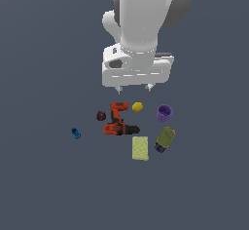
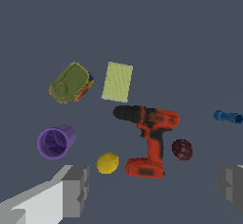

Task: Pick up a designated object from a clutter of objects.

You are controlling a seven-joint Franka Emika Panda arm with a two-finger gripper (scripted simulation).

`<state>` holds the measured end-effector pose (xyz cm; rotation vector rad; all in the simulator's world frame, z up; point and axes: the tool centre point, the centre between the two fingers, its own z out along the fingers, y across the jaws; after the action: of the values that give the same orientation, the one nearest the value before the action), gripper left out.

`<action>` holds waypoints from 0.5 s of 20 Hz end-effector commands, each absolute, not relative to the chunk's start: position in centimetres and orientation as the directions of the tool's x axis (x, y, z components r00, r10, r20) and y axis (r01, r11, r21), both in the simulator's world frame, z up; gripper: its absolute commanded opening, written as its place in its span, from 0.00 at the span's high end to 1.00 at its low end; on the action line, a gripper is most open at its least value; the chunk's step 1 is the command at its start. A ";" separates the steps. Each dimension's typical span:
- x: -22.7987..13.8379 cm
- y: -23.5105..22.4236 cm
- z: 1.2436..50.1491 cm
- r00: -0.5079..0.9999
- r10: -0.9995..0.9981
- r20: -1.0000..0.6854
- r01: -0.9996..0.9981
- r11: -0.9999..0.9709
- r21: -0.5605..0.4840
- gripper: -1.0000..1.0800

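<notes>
My tool (image 1: 133,86) hangs above the clutter with its fingers apart, holding nothing. The yellow ball (image 1: 137,107) lies on the table between the drill (image 1: 118,121) and the purple cup (image 1: 164,112). It looks light, firm and apt to roll (so I'd pinch across its middle). Both my views show the cup's hollow.

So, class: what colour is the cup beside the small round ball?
Purple cup, clearest in the wrist view.

Simulated test scene; flat featureless grey ground (image 1: 44,185) (no walls, no furniture); rendered look
</notes>
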<state>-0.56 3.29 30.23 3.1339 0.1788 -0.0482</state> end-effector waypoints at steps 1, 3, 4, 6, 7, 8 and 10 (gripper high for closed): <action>-0.6 3.3 30.2 0.993 0.111 -0.030 0.111 -0.994 0.000 0.04; -0.6 3.3 29.9 0.994 0.107 -0.030 0.107 -0.994 0.001 0.04; -0.7 3.4 29.6 0.994 0.105 -0.030 0.105 -0.994 0.001 0.04; -0.8 3.5 29.0 0.995 0.099 -0.029 0.099 -0.995 0.001 0.04; -0.9 3.6 28.7 0.995 0.095 -0.029 0.095 -0.995 0.001 0.04; -1.0 3.7 28.3 0.996 0.090 -0.028 0.090 -0.996 0.001 0.04; -1.2 4.0 27.3 0.997 0.079 -0.027 0.079 -0.997 0.001 0.04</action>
<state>-1.04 3.79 28.02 3.1363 0.1358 -0.0428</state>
